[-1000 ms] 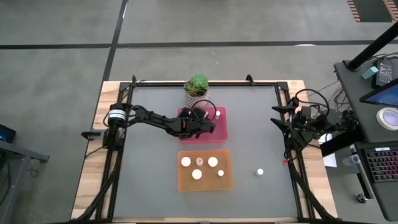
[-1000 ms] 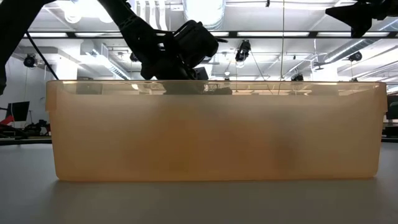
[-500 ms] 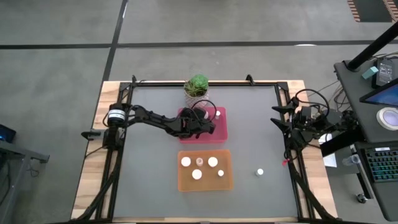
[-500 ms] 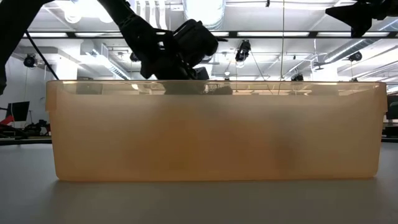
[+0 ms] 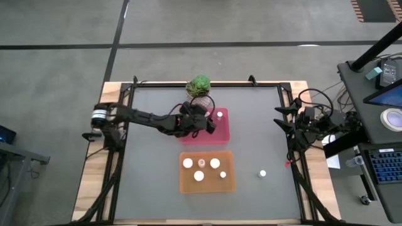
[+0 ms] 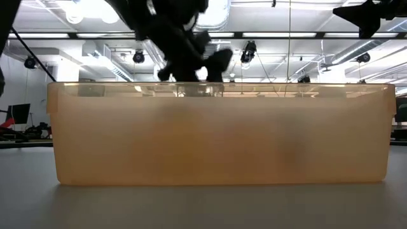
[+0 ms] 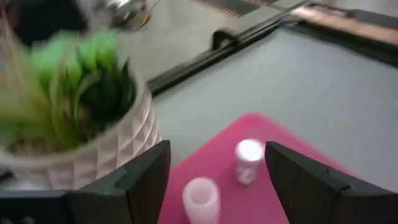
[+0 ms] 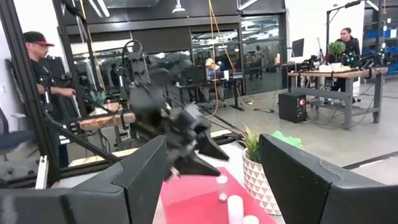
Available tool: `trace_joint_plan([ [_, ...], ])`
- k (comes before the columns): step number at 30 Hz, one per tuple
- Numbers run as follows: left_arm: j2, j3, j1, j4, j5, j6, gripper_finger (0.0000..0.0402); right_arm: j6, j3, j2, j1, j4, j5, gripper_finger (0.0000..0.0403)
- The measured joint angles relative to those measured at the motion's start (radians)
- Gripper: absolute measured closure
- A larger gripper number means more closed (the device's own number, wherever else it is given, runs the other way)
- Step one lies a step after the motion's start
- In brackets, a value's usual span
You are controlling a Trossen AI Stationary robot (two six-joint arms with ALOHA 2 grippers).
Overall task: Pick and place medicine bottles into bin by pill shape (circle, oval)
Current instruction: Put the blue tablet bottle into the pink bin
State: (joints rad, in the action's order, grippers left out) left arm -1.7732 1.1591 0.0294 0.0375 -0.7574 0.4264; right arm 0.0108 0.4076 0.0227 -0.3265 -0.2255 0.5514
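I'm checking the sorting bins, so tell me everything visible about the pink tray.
The pink tray is a shallow, flat, rectangular bin that looks like magenta plastic. It lies on the grey table, just behind the orange tray and beside the potted plant. At least two white-capped bottles stand upright in it; one sits near its far right corner. The left gripper hovers over its left part, fingers spread and empty.

Low view: orange bin (image 6: 219, 133) wall filled picture, contents behind it not discernible; left arm above rim blurred dark mass. Left wrist view: potted plant (image 7: 74, 118) blurred, cut off at 9 o'clock edge. High view: pill shapes inside bottles (image 5: 201, 169) too small to tell; left gripper (image 5: 202, 123) fingers indistinct.
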Motion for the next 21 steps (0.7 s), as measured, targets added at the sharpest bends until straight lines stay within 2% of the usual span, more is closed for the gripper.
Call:
trace_joint_plan([
  [5, 0.123, 0.001, -0.075, 0.01, 0.03, -0.215, 0.0157, 0.053, 0.0, 0.0, 0.0, 0.013, -0.001, 0.0156],
  [7, 0.173, 0.0, -0.106, 0.01, 0.078, -0.295, 0.0157, 0.082, 0.0, 0.0, 0.0, 0.02, -0.001, 0.0156],
  [9, 0.222, -0.001, -0.133, 0.002, 0.166, -0.361, 0.0157, 0.112, 0.0, 0.002, 0.0, 0.02, -0.001, 0.0156],
  [14, 0.314, -0.002, -0.195, 0.001, 0.537, -0.524, 0.0157, 0.196, 0.0, 0.017, 0.0, 0.022, -0.006, 0.0156],
  [16, 0.34, -0.003, -0.217, -0.004, 0.638, -0.565, 0.0157, 0.235, 0.0, 0.029, 0.0, 0.019, -0.013, 0.0156],
  [18, 0.36, -0.003, -0.232, -0.003, 0.694, -0.595, 0.0157, 0.278, 0.0, 0.047, 0.0, 0.017, -0.028, 0.0156],
  [21, 0.371, -0.003, -0.25, -0.002, 0.708, -0.65, 0.0157, 0.377, 0.0, 0.085, 0.0, 0.018, -0.07, 0.0156],
])
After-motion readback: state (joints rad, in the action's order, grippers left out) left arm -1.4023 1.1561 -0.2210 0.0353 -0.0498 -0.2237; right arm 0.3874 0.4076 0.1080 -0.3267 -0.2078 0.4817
